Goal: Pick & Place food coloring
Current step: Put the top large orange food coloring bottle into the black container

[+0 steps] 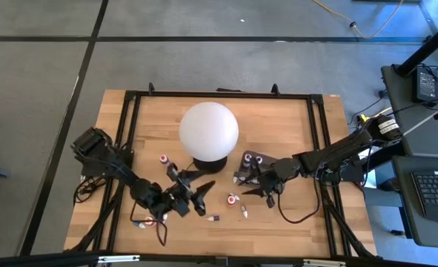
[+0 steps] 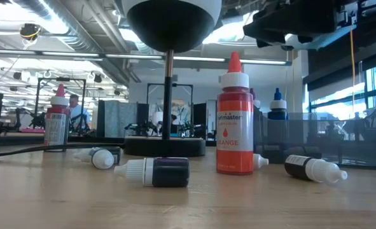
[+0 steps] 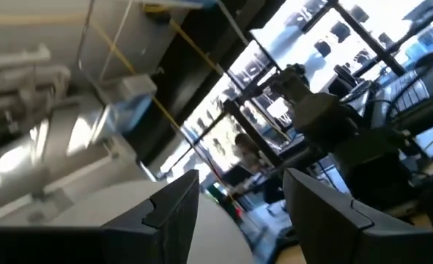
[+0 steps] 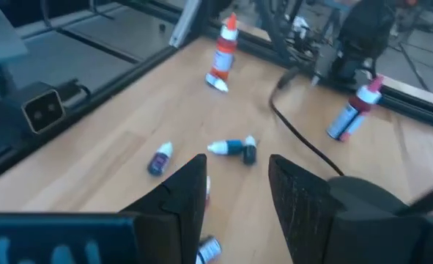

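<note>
Several small food coloring bottles lie or stand on the wooden table. An orange one stands upright, a dark one lies on its side near the front, and a red one stands at the left. My left gripper is open and raised in front of the globe lamp, tipped upward toward the room, with nothing between its fingers. My right gripper hovers open beside the dark tray, above loose bottles on the table, and touches none of them.
The big white globe lamp stands on its dark base at the table's middle. The dark translucent tray to its right holds a few bottles, one blue. A black cable trails over the wood. A black frame borders the table.
</note>
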